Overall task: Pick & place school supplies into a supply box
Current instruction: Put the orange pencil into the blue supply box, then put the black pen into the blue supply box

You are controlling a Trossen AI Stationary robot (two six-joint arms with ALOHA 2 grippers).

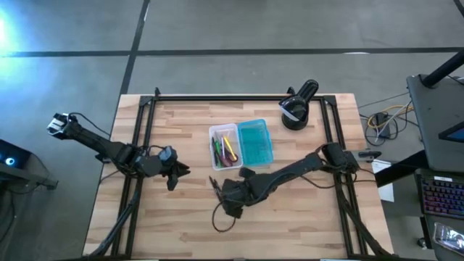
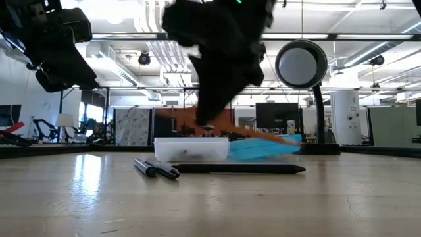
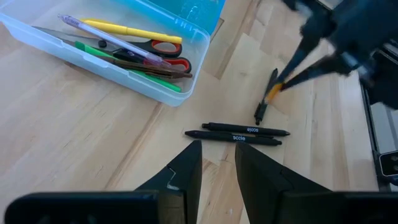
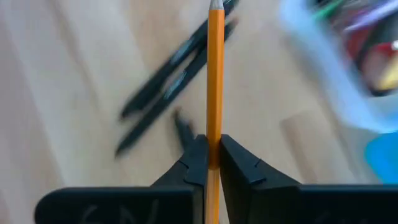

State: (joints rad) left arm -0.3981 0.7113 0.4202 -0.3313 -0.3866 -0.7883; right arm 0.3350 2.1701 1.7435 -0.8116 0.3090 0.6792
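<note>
The supply box (image 1: 241,145) lies open mid-table, its clear tray (image 3: 163,94) joined to the teal half (image 1: 255,142). In the tray lie a yellow pencil, a green marker, a pen and red-handled scissors (image 3: 163,55). Two dark pens (image 3: 239,134) lie side by side on the wood near the box. My right gripper (image 1: 217,185) is over them, shut on an orange pencil (image 4: 215,68). My left gripper (image 3: 217,168) hovers open just left of the pens, touching nothing. My right gripper pinches the orange pencil's shaft (image 4: 215,127) between its two fingers (image 4: 198,158). The pencil runs across the fingers and sticks out well on both sides. It is lifted clear of the table; in the low view it shows as a nearly level orange streak (image 2: 253,131) above the box.
A third dark pen (image 2: 240,169) lies on the wood near the right gripper. The black round device (image 1: 297,112) stands near the far edge, right of the box. Bare wood lies toward the near edge. Black frame rails (image 1: 138,145) run along both table sides.
</note>
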